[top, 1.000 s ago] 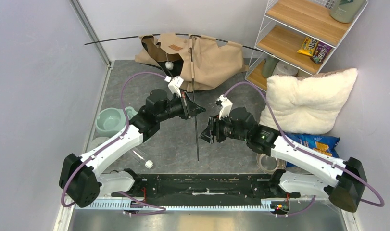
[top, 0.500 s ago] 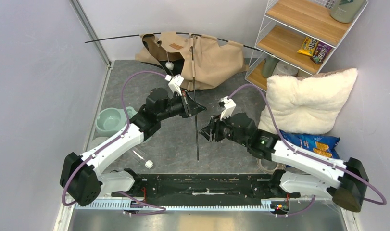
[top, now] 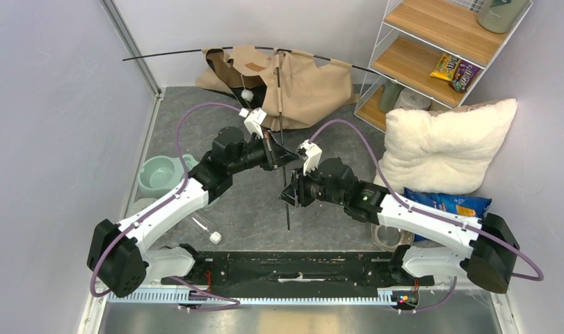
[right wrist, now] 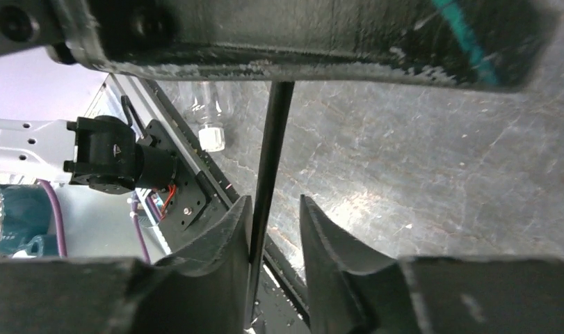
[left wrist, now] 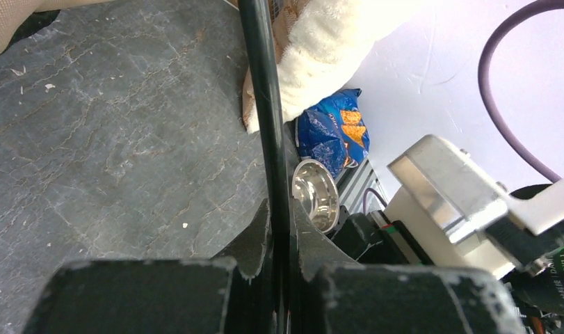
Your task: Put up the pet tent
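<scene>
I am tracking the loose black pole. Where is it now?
Top view, centre: the pole runs nearward from the pet tent, clamped in the left pincer, between the jaws of the right pincer.

Top view was bright & evenly lit, diffuse light from overhead; shadows on the grey floor (top: 251, 216) were soft and faint. Sharp overall, w/ slight bending of straight lines toward the edges. Left wrist view: pillow (left wrist: 320, 42) and wall (left wrist: 418, 69) at far right were blown out, the steel bowl (left wrist: 315, 195) showed glare, and the left fingers (left wrist: 254, 240) and pole (left wrist: 265, 104) were soft. Right wrist view was dimmer (right fingers (right wrist: 216, 250) near-black, blurred), w/ a glare patch on the floor behind them.
</scene>
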Controlling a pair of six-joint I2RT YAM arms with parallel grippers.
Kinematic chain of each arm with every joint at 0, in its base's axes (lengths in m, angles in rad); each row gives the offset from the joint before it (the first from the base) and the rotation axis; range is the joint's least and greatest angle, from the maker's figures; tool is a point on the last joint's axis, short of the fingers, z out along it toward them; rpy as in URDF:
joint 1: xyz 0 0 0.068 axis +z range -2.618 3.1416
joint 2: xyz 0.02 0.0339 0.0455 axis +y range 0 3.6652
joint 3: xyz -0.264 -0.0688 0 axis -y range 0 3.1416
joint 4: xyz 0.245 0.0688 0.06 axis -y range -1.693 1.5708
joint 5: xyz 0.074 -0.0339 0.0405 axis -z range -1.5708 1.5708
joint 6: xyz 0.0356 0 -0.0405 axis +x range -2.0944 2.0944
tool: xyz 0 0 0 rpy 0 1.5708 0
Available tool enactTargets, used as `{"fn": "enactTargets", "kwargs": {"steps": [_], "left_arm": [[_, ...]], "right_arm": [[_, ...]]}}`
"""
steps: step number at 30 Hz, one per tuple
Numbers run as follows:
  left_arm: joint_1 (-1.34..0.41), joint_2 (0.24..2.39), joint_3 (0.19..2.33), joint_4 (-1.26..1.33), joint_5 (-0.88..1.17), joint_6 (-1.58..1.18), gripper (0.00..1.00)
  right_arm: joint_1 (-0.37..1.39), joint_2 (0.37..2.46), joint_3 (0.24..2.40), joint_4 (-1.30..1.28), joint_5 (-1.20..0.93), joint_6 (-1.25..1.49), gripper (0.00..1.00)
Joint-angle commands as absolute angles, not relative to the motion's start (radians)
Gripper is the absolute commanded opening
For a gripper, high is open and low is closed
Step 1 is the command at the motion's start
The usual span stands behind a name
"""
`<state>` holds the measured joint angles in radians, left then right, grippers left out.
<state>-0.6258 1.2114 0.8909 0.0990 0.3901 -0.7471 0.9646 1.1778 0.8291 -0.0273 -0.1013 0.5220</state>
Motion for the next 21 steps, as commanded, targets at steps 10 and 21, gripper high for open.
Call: {"fn": "enactTargets", "kwargs": {"steps": [10, 21], "left_arm": [[-0.617, 1.222, 0.983, 0.066, 0.292, -0.684, 0.10], [-0.615, 1.144, 1.070, -0.040, 0.215, -0.582, 0.83]], "right_arm": [[0.971, 1.121, 0.807, 0.066, -0.015, 0.594, 0.00], [0.971, 1.076, 0.789, 0.126, 0.076, 0.682, 0.00]]}}
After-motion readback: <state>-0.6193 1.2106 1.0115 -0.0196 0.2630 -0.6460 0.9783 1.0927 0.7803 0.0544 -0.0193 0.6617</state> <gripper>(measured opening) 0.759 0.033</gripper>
